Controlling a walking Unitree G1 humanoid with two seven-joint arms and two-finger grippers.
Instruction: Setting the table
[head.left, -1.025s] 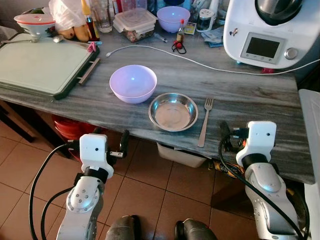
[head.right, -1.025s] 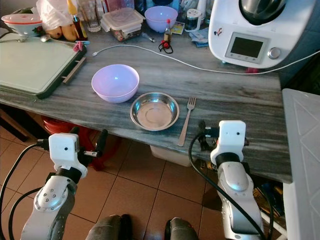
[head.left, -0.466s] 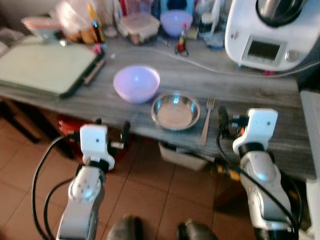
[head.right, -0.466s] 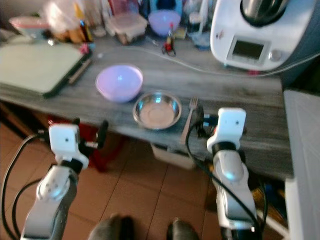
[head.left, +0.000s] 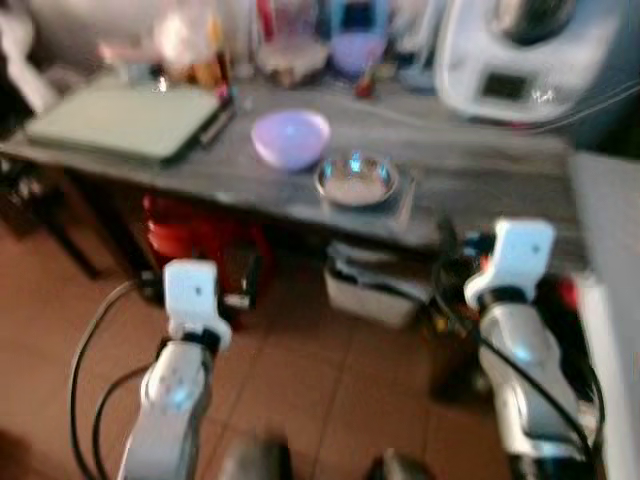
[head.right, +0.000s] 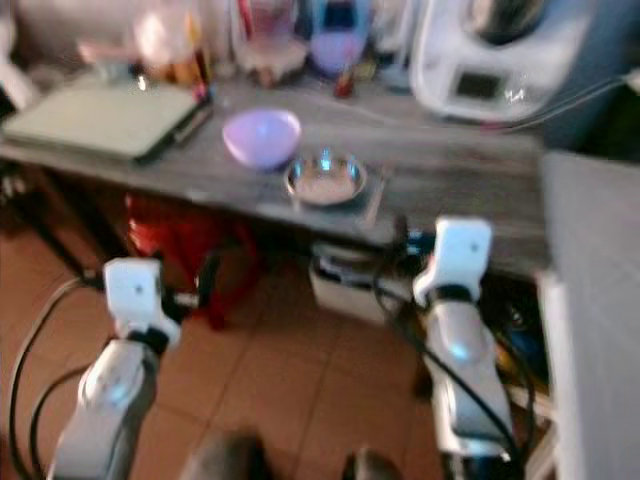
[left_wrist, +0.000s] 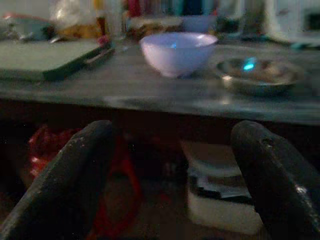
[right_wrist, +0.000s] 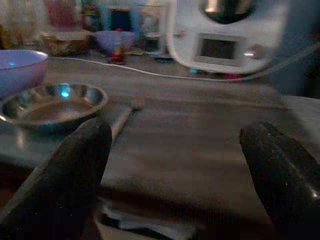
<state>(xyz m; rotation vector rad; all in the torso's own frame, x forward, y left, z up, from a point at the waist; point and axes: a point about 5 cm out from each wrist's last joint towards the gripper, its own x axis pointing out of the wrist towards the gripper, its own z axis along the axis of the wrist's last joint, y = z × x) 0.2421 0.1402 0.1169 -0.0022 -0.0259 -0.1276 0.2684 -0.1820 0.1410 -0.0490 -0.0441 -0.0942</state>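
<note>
The camera pulls back from the grey table (head.left: 480, 170) and the picture blurs; more tiled floor (head.left: 330, 400) shows than a second ago. The lilac bowl (head.left: 290, 137), steel bowl (head.left: 356, 180) and fork (right_wrist: 122, 116) lie as before, fork just at the steel bowl's 3 o'clock. Left gripper (left_wrist: 175, 165) and right gripper (right_wrist: 175, 170) hang below the table edge, fingers spread wide, holding nothing.

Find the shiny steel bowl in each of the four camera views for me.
Left eye view: round shiny steel bowl at the table's front edge, centre.
Right eye view: front edge, centre.
Left wrist view: on the tabletop, past the far finger.
Right wrist view: beside the fork.
Shared landmark: lilac plastic bowl, on its left.
</note>
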